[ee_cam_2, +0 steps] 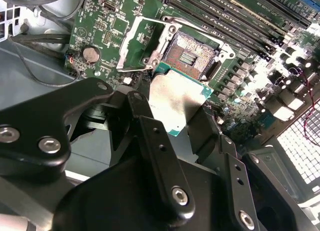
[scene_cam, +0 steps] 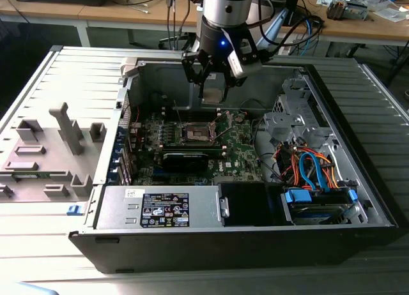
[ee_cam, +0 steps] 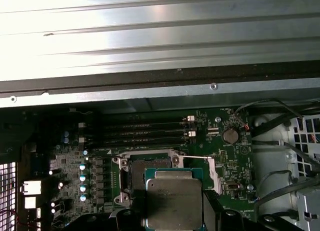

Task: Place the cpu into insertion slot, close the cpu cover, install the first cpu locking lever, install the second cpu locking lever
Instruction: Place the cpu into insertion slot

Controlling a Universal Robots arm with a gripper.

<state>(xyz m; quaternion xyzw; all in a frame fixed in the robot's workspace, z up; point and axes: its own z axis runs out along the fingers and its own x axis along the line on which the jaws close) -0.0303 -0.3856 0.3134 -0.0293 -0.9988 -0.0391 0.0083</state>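
In the exterior view, the end effector [scene_cam: 214, 85] is hanging in the upper middle of the frame, inside the open computer case [scene_cam: 358, 199] that is lying on the ribbed grey bench [scene_cam: 57, 84]. It is hovering above the insertion slot [scene_cam: 197, 134] on the green motherboard [scene_cam: 239, 148], near the frame's centre and apart from it.

In the second wrist view, the end effector [ee_cam_2: 176, 116] is pinching the cpu [ee_cam_2: 177, 98] between its black fingers [ee_cam_2: 150, 128], silver top facing the camera. The insertion slot [ee_cam_2: 192, 53] is lying open just beyond the chip. The cpu cover [ee_cam_2: 137, 43] is standing swung back beside the slot.

In the first wrist view, the cpu [ee_cam: 173, 201] is sitting in the grip and overlapping the insertion slot [ee_cam: 134, 173]. The memory sticks [ee_cam: 145, 132] are running along the board beyond it.
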